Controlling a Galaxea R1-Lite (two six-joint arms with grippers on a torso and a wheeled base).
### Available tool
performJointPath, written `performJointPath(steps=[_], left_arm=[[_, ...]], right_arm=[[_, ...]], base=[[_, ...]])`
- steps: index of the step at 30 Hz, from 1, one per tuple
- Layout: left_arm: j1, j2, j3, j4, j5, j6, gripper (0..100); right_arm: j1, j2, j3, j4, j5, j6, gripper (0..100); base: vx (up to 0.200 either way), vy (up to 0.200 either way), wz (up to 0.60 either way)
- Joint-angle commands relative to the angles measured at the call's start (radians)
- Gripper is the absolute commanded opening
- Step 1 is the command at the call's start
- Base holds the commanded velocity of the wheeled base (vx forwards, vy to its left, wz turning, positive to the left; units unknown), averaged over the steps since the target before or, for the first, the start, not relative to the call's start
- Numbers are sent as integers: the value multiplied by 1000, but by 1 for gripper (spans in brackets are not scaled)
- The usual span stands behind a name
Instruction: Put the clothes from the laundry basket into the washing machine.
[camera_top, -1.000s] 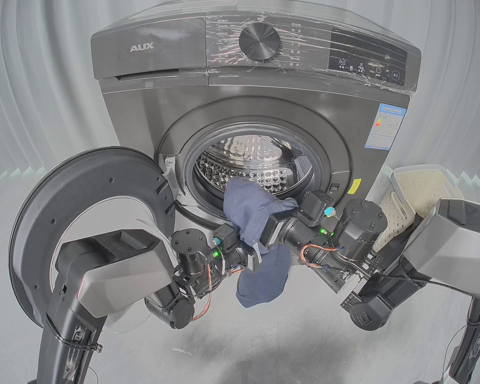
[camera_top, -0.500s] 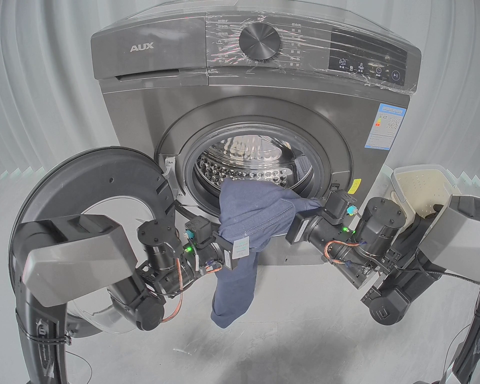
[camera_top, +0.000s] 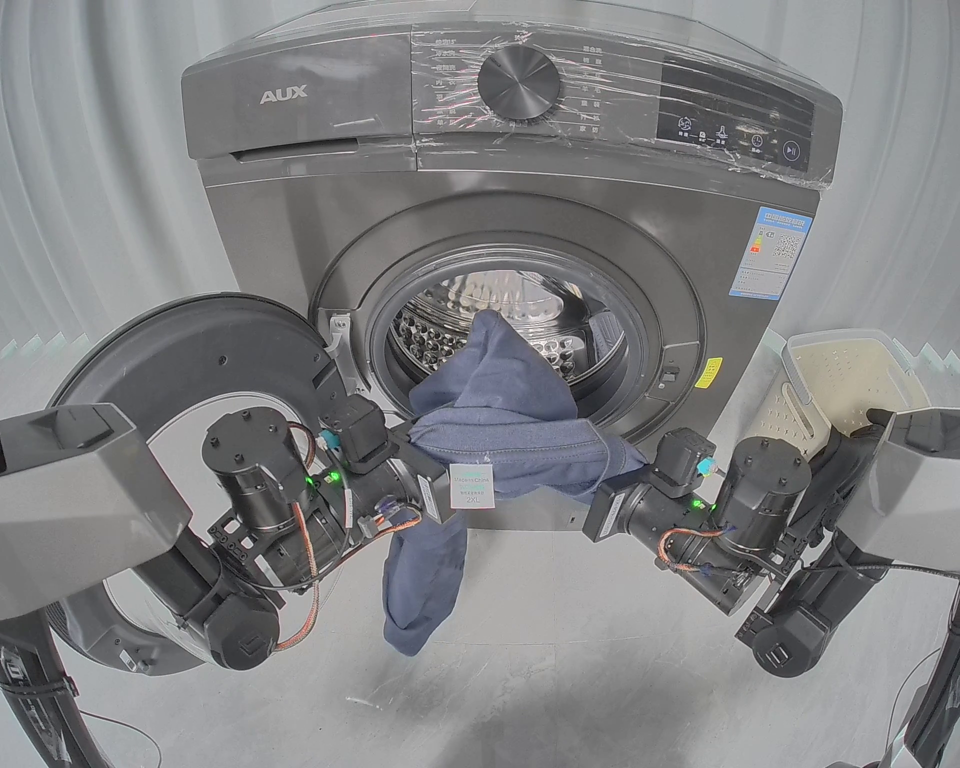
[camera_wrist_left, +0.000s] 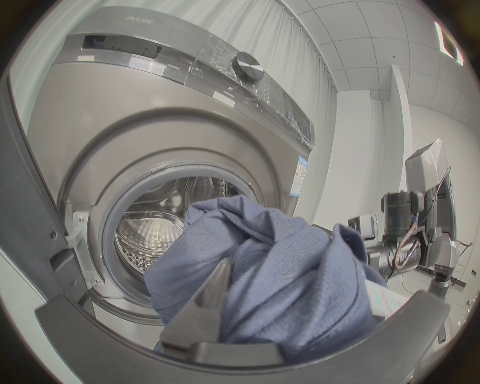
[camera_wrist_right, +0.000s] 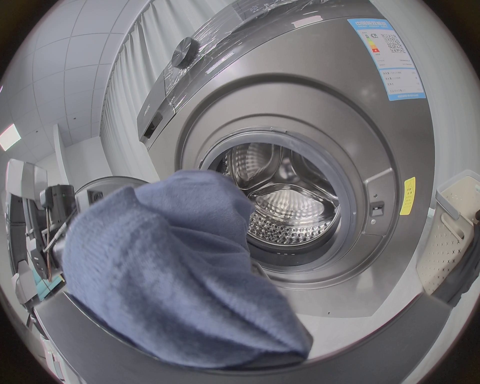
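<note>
Left hand (camera_top: 440, 488) and right hand (camera_top: 603, 492) each pinch the blue garment (camera_top: 500, 420), stretched between them before the washing machine (camera_top: 300, 230). It seems soft and limp; gripping bunched folds should hold best.

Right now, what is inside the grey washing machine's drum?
Shiny perforated steel drum wall, no clothes visible. The dark blue knitted garment held in front covers the lower part.

Bright, even overhead light — a white ceiling panel (camera_wrist_left: 448, 42) glows in the left wrist view. Glare streaks the clear plastic film (camera_top: 590, 90) on the grey washing machine (camera_top: 290, 230); wrist views bulge, corners black.
</note>
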Motion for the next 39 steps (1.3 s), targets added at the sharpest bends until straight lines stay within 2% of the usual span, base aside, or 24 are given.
performJointPath(steps=[1, 7, 8, 13, 16, 17, 19, 23, 30, 39], left_arm=[[-5, -56, 8, -6, 2, -3, 0], [-6, -62, 14, -6, 2, -1, 0], [-11, -64, 15, -6, 2, -1, 0], [-14, -105, 46, -6, 5, -1, 0], [-28, -150, 97, -6, 3, -3, 0], [-35, -163, 120, -6, 3, -3, 0], [-35, -185, 153, -6, 3, -8, 0], [-35, -219, 196, -6, 2, -11, 0], [-34, -229, 256, -6, 3, -11, 0], [-26, -226, 281, -6, 8, -3, 0]], right_arm=[[13, 26, 6, 4, -1, -2, 0], [39, 21, -4, 3, 0, -4, 0], [45, 18, -3, 3, 0, -2, 100], [56, -9, 75, 3, 5, -9, 100], [82, -72, 204, 3, 80, -50, 100], [93, -97, 256, 3, 123, -72, 100], [113, -124, 321, 3, 152, -87, 100], [127, -149, 402, 3, 160, -85, 100], [93, -226, 450, -23, 158, -73, 100], [-103, -236, 427, -25, 152, -82, 100]], base=[[0, 0, 0], [0, 0, 0], [0, 0, 0], [0, 0, 0], [0, 0, 0], [0, 0, 0], [0, 0, 0], [0, 0, 0], [0, 0, 0], [0, 0, 0]])
